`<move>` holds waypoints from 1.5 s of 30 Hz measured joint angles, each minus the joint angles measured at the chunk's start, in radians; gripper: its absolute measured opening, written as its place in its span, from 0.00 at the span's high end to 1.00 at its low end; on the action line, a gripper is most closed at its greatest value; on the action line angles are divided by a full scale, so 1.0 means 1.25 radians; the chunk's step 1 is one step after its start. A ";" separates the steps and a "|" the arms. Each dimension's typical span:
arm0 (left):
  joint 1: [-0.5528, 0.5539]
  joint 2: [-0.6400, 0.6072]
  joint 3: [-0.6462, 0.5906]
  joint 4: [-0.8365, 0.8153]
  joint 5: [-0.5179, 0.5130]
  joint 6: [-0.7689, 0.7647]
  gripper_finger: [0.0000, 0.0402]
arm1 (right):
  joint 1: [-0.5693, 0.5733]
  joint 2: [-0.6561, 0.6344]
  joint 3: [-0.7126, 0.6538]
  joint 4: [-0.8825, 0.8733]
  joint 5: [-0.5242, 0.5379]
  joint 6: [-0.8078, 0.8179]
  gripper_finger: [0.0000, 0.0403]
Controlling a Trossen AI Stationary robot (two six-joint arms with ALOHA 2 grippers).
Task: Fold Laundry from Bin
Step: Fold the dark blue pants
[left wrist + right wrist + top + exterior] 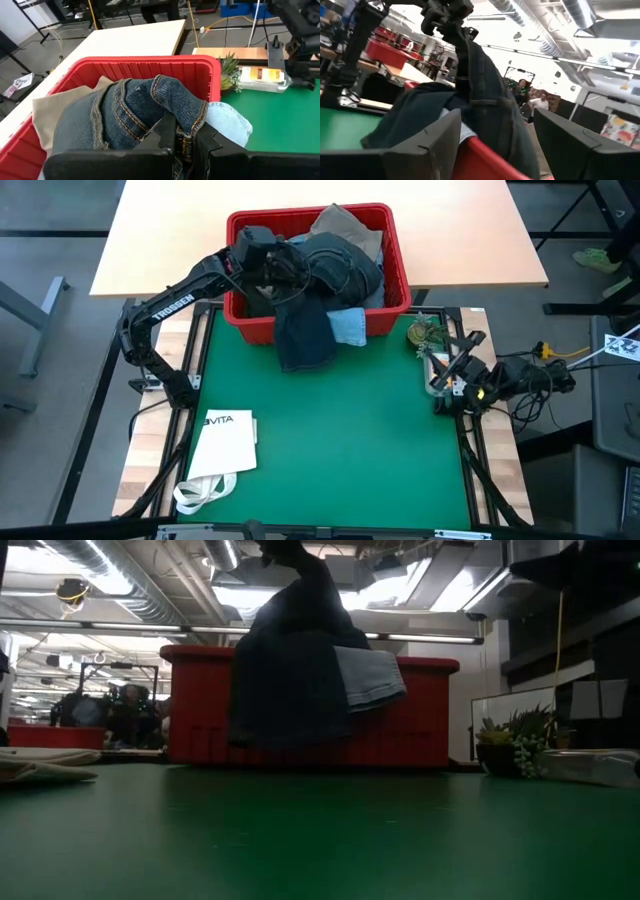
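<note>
— Colours in the bin point(398, 250)?
— Bin bright red. We note dark blue jeans point(305, 330) with orange-tan stitching, a khaki piece point(350, 225), and a pale blue cloth point(348, 326).
— The table?
— Mat point(340, 440) solid green; beyond it a pale wood tabletop point(180, 240).
— Anything else?
— White bag point(222, 445) with dark "VITA" lettering. Green plant point(427, 332). Arms black; the left arm point(175, 305) carries white lettering.

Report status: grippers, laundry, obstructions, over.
Left gripper shut on dark navy jeans, over red slotted plastic bin. Right gripper open, parked at table's right edge. Jeans leg draped over bin's front rim; white tote bag lies front-left.
</note>
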 joint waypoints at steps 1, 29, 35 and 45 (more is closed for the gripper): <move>0.000 0.000 0.000 0.002 -0.001 -0.011 0.96 | 0.000 0.020 0.016 0.000 0.002 -0.015 0.38; 0.022 0.000 0.000 0.245 -0.005 -0.075 0.96 | -0.433 0.862 0.506 -0.001 -0.176 0.013 0.38; 0.022 0.000 0.000 0.245 -0.005 -0.075 0.96 | -0.441 1.021 0.628 0.000 -0.185 0.051 0.38; 0.022 0.000 0.000 0.244 -0.004 -0.078 0.96 | -0.440 1.163 0.739 0.003 -0.078 0.129 0.38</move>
